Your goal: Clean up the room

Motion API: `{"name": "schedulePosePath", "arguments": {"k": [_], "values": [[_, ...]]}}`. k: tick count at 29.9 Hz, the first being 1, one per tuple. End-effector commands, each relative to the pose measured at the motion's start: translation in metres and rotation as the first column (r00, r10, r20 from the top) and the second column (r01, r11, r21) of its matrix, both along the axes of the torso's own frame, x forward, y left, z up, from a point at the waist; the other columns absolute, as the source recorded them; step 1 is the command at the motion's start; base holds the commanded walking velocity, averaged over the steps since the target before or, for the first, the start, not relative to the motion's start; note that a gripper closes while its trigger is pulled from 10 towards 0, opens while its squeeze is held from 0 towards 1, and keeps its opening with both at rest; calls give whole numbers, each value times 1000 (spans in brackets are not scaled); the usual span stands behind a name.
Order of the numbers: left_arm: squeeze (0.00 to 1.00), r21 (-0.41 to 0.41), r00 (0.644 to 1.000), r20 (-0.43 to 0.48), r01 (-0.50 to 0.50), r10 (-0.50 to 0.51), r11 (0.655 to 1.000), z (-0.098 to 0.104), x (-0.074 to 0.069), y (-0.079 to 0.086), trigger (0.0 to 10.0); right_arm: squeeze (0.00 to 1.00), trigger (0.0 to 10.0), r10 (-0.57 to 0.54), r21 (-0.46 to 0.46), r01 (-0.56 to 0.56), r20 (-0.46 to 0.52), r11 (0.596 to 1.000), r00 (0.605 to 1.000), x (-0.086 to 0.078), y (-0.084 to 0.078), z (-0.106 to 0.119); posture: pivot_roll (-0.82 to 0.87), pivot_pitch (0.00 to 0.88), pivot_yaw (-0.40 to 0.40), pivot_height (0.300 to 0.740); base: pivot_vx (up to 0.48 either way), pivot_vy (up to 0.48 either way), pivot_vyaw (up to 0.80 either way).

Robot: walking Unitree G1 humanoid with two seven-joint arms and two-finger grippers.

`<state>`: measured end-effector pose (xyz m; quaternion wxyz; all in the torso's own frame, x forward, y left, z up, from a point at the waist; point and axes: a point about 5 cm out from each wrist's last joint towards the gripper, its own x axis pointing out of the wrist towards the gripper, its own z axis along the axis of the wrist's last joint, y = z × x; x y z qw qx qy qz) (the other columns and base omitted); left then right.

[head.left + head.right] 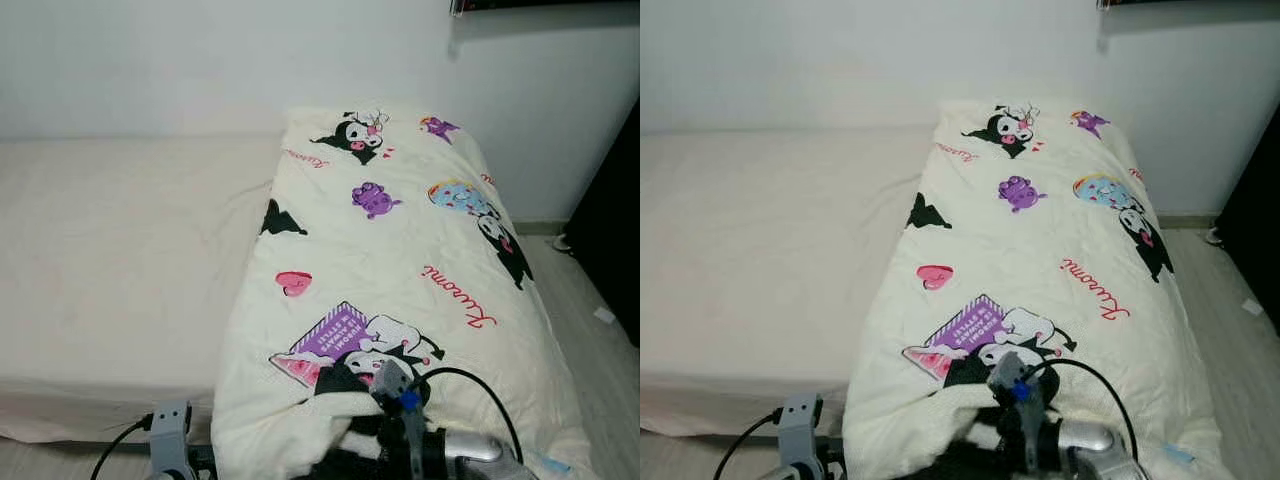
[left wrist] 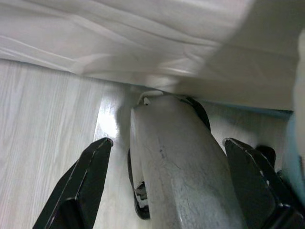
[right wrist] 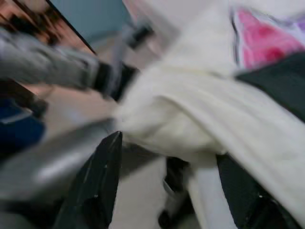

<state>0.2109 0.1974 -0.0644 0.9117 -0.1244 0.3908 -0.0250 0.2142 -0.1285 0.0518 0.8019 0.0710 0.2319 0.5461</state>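
Note:
A cream blanket (image 1: 400, 250) printed with cartoon characters lies spread over the right half of the bed (image 1: 110, 260), and its near edge hangs over the bed's front. My right arm (image 1: 405, 410) is low at that bunched near edge. In the right wrist view, which is blurred, my right gripper (image 3: 171, 152) is open with a thick fold of the blanket (image 3: 190, 114) between its fingers. My left wrist (image 1: 170, 432) hangs low by the bed's front. My left gripper (image 2: 167, 140) is open over the wooden floor (image 2: 43, 133), with a silver part of my body (image 2: 176, 171) between its fingers.
The bed's left half shows bare cream sheet. A white wall runs behind it. Dark furniture (image 1: 612, 230) stands at the right, with pale wooden floor (image 1: 590, 350) between it and the bed. A small white scrap (image 1: 604, 315) lies on that floor.

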Motion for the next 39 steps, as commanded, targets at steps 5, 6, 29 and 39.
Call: {"name": "schedulePosePath", "arguments": {"k": [5,6,29,39], "values": [[0,32,998,-65,4,-2,999,-8,-14,6,10000,1000,10000,-13,143,19,-45,990,999,-5,-7,18,-18,95,68,576,0,0,0],[0,38,997,-78,9,-6,999,-9,-17,6,10000,1000,10000,-6,166,15,-60,986,998,-9,-10,21,-19,95,67,576,0,0,0],[0,151,983,-180,-14,42,988,-18,-35,19,10000,0,10000,-873,144,909,-255,391,416,27,-120,-32,-28,72,40,596,0,0,0],[0,187,983,-178,-9,43,982,-17,-31,18,10000,0,10000,-854,208,902,-298,378,426,27,-100,-39,-30,57,63,631,0,0,0]]}}
